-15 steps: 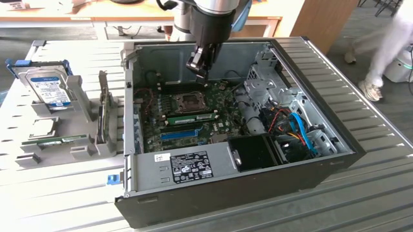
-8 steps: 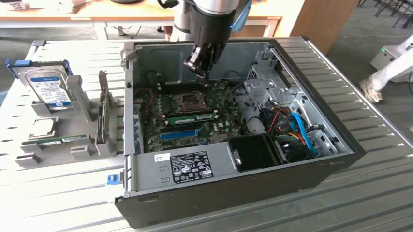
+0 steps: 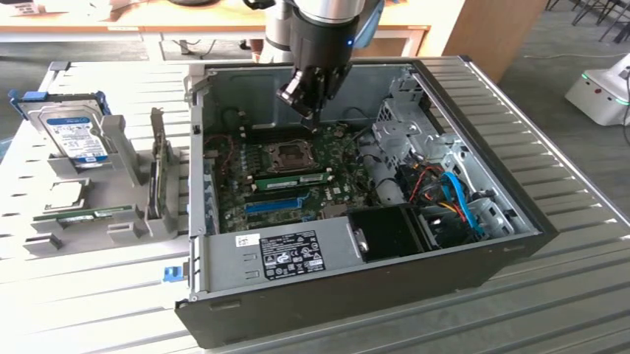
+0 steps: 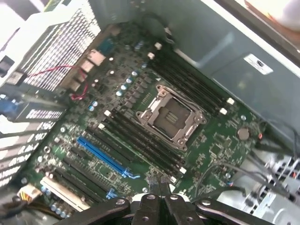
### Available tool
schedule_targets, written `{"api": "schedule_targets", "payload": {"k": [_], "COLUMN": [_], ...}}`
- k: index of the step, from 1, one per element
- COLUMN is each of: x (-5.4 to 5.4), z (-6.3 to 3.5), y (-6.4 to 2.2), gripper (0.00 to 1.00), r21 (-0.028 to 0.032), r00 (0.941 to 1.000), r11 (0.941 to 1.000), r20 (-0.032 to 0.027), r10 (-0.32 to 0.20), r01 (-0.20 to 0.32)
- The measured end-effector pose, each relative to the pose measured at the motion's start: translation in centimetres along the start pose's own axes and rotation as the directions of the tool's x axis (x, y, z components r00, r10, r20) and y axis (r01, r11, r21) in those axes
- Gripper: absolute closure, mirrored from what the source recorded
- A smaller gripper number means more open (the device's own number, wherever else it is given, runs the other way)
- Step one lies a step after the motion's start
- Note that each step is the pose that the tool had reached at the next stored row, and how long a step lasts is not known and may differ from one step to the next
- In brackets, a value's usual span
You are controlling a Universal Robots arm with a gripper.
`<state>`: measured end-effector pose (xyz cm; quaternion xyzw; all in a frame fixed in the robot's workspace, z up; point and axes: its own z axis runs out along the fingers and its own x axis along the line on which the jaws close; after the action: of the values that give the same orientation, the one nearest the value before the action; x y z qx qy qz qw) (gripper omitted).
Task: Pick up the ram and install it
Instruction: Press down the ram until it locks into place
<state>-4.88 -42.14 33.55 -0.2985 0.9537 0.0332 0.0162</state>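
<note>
Black open-topped computer case [image 3: 325, 287], nearest; above its green motherboard [image 3: 295, 173] the black gripper [image 3: 303, 103] hangs shut, apparently empty. Green ram stick [image 3: 291, 179] sits seated; confirm seating squarely.

An open case [image 3: 325, 287] lies on the bench [image 3: 571, 287], the motherboard [image 3: 295, 177] flat inside it. The gripper [image 3: 307, 110] hangs over the board, near the socket [image 3: 292, 155]. At the exterior view's left, a rack [image 3: 118, 214] holds a drive [image 3: 74, 133] and the ram [image 3: 88, 216].
</note>
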Motion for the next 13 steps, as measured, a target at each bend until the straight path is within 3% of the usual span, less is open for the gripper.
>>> {"api": "schedule_targets", "payload": {"k": [6, 10, 13], "x": [0.0, 0.01, 0.01], "z": [0.08, 0.13, 0.18], "y": [0.0, -0.01, -0.01], "gripper": [0.89, 0.89, 0.89], "r21": [0.005, 0.0081, 0.0102], "r00": [0.9944, 0.9844, 0.9735], "r11": [0.9944, 0.9844, 0.9735], "r20": [0.006, 0.0102, 0.0136], "r10": [0.105, 0.176, 0.228], "r01": [-0.105, -0.176, -0.229]}}
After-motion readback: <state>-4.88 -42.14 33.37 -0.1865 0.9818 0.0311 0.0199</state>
